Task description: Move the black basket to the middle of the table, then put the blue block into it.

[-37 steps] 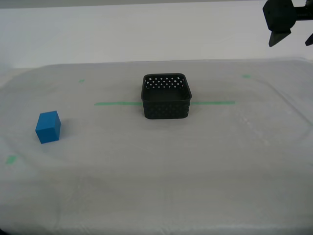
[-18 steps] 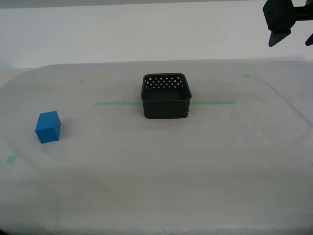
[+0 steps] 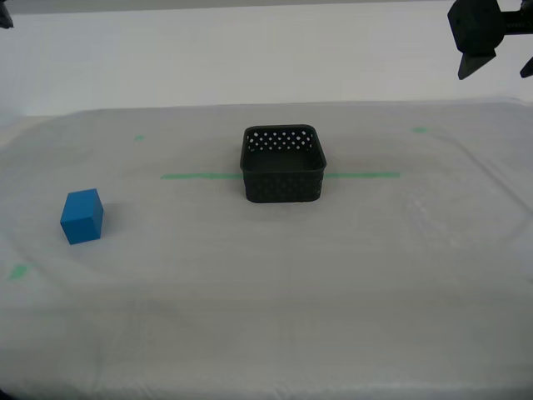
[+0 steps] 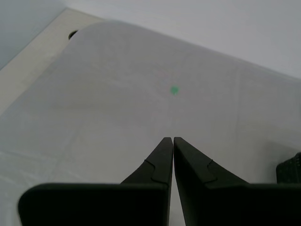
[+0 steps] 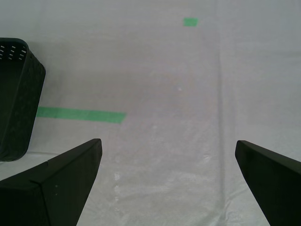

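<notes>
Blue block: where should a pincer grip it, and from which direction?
Judging by its pose, take the small matte blue cube from straight above, pincer closing on two opposite vertical faces. It sits flat on the white cloth table with open space all round; it is turned slightly, so rotate the wrist to match.

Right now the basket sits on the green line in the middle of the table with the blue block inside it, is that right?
Not quite. The basket does sit on the green line mid-table, but it is empty. The exterior view shows the block on the cloth, well off toward that view's left.

My second hand (image 4: 173, 139) hung above the white surface (image 4: 117, 94), fingertips pressed together, a green mark (image 4: 174, 90) at twelve o'clock beyond them.
</notes>
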### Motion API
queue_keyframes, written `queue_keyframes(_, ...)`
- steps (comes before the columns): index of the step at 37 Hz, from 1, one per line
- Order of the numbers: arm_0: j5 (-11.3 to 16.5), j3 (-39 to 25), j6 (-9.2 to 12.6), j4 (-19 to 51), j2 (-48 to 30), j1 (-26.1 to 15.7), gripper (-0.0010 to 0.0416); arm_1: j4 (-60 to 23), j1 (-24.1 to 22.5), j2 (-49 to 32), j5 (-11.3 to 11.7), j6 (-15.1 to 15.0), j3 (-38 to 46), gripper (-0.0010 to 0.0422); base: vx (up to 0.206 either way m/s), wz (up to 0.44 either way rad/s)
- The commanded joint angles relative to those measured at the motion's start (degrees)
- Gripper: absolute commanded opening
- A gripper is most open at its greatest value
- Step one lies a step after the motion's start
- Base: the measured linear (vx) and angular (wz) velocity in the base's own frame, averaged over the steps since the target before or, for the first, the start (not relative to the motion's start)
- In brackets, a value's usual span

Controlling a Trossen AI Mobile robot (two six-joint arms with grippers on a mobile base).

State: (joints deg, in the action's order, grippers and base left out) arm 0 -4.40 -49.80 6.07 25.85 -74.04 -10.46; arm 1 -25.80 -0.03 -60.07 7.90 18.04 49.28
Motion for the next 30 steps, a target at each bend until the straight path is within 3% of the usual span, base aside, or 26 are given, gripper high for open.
queue_keyframes(1, -0.2, -0.1, -0.1, -0.1, 0.0, 0.0, 0.0399, -5.6, 0.0, 0.0, 0.2, 1.6, 0.9, 0.0000, 0.000, 0.000)
queue_keyframes(6, -0.2, -0.1, -0.1, -0.1, 0.0, 0.0, 0.0398, -13.1, 0.0, 0.0, 0.2, 4.0, 2.2, 0.0000, 0.000, 0.000)
queue_keyframes(13, -0.2, -0.1, -0.1, -0.1, 0.0, 0.0, 0.0399, -20.0, 0.0, 0.0, 0.0, 4.9, 3.3, 0.0000, 0.000, 0.000)
queue_keyframes(22, -0.2, -0.1, -0.1, -0.1, 0.0, 0.0, 0.0399, -28.0, 0.0, 0.0, -8.3, 8.6, 3.4, 0.0000, 0.000, 0.000)
queue_keyframes(30, -0.2, -0.1, -0.1, -0.1, 0.0, 0.0, 0.0399, -32.9, 0.0, 0.0, -9.1, 8.6, 3.4, 0.0000, 0.000, 0.000)
